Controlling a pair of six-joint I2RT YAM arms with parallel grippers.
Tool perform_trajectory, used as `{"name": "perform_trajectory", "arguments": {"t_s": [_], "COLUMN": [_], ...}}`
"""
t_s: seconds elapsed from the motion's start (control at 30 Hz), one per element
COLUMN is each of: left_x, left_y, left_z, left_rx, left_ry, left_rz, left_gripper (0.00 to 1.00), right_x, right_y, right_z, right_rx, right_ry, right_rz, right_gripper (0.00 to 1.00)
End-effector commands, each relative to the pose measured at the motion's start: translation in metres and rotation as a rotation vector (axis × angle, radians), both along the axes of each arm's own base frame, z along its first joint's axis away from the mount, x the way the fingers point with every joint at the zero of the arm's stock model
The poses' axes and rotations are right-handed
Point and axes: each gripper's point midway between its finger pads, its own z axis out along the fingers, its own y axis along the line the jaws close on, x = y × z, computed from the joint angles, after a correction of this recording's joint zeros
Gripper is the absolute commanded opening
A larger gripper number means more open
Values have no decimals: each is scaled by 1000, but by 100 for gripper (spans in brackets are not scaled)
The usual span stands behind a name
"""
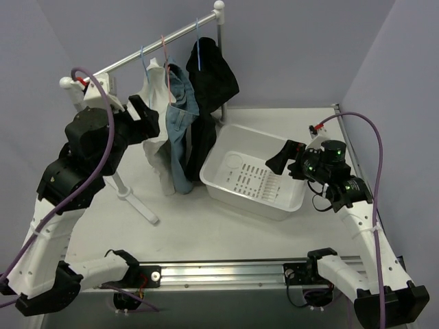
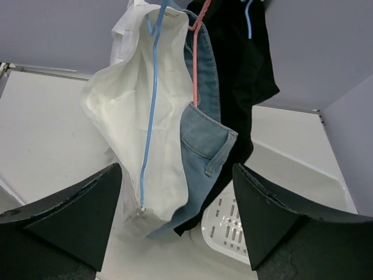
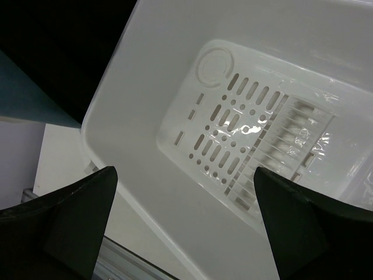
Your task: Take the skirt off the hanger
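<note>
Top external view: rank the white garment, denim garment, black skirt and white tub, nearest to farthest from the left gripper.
1. White garment, beside the left gripper.
2. Denim garment, hanging in the middle.
3. Black skirt, hanging rightmost.
4. White tub, on the table, right.

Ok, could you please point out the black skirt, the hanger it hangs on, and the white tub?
skirt (image 1: 214, 77): top external view, upper black fabric.
hanger (image 1: 197, 55): top external view, blue wire at skirt's top.
white tub (image 1: 250, 201): top external view, near outer wall.
</note>
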Motion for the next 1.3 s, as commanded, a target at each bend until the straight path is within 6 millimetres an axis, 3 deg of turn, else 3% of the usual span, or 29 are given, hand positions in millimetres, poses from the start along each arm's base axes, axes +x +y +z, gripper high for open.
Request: {"name": "perform_trajectory", "arguments": {"t_s": [0.0, 0.03, 0.17, 0.33, 0.53, 0.8, 0.97, 1.27], "left_x": [28, 36, 61, 84, 92, 108, 115, 124], "left_y": [1, 9, 20, 18, 0, -3, -5, -3], "left_z": [7, 6, 3, -14, -19, -45, -42, -45], "left_rx": [44, 24, -21, -25, -80, -83, -84, -71], "left_ry": [-8, 1, 9, 36, -1, 48, 29, 29], "left_rz": [-10, -15, -47, -96, -186, -178, -179, -165], "left_gripper": [84, 82, 54, 53, 53, 52, 30, 10], "right_x": [-4, -4, -3, -2, 0, -2, -1, 0], "right_y": [5, 6, 6, 8, 9, 9, 9, 7], "right_z": [14, 15, 18, 18, 16, 17, 22, 26], "right_rx": [5, 9, 12, 11, 6, -1, -2, -13], "right_ry": [-31, -32, -42, -45, -44, -48, -59, -67], "right_rz": [39, 43, 45, 60, 64, 72, 73, 67], "right_gripper": [100, 100, 100, 100, 100, 100, 100, 100]}}
